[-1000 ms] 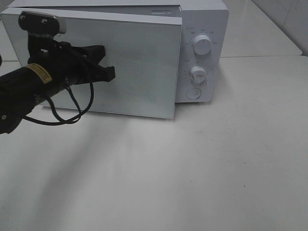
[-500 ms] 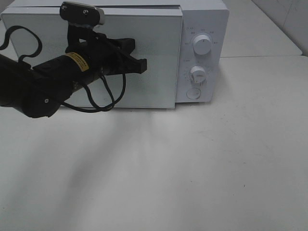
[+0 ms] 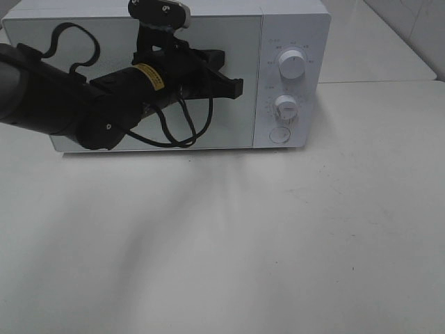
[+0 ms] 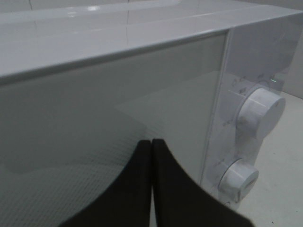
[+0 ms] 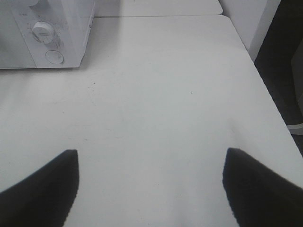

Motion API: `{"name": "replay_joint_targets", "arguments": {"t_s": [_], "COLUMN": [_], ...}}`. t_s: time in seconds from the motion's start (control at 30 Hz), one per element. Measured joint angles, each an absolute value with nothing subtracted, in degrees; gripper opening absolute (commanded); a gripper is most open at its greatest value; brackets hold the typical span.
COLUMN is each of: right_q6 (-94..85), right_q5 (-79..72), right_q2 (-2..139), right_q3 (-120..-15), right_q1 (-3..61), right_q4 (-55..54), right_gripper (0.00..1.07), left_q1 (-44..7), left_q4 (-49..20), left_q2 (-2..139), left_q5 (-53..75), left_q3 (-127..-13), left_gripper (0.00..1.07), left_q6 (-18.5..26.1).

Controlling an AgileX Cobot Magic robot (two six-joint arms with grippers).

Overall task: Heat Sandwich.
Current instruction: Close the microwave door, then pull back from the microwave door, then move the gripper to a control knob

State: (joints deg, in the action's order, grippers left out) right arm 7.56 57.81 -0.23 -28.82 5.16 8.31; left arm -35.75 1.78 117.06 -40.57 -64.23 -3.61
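Here, left gripper [image 3: 233,87], jaws together, at microwave door [image 3: 229,129] right part, about mid-height; slipping could leave it ajar; right gripper [image 5: 150,151] wide

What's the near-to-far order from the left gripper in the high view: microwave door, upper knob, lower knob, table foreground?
1. Microwave door: directly behind the left gripper.
2-3. Upper knob and lower knob: on the panel to its right, too close to call.
4. Table foreground: well in front, clearly farthest.
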Motion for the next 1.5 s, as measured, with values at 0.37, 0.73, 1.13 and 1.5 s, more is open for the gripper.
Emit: {"name": "replay_joint_targets", "arguments": {"t_s": [0.37,0.73,1.13,1.5], "right_q6": [7.6,7.6,7.6,7.6], "right_q5": [57.8,57.8,57.8,57.8], "right_q2": [-0.2,-0.2,-0.2,-0.2], "right_q3": [-28.8,-28.8,-28.8,-28.8], "right_q1": [5.2,5.2,5.2,5.2], "right_q4": [8.3,8.3,8.3,8.3], "right_gripper": [0.76,0.76,0.76,0.76], "left_q1": [-37.0,-37.5,-37.4,-37.4], "left_q4": [3.1,-2.2,-3.0,-3.1], "left_q2": [118.3,113.8,100.5,91.4], "left_q5": [-38.3,-31.9,-19.1,10.0], "left_q3": [-67.3,-64.6,-51.2,-50.8], "left_gripper": [0.00,0.00,0.10,0.99], "left_q6": [-3.6,-3.6,-3.7,-3.8]}}
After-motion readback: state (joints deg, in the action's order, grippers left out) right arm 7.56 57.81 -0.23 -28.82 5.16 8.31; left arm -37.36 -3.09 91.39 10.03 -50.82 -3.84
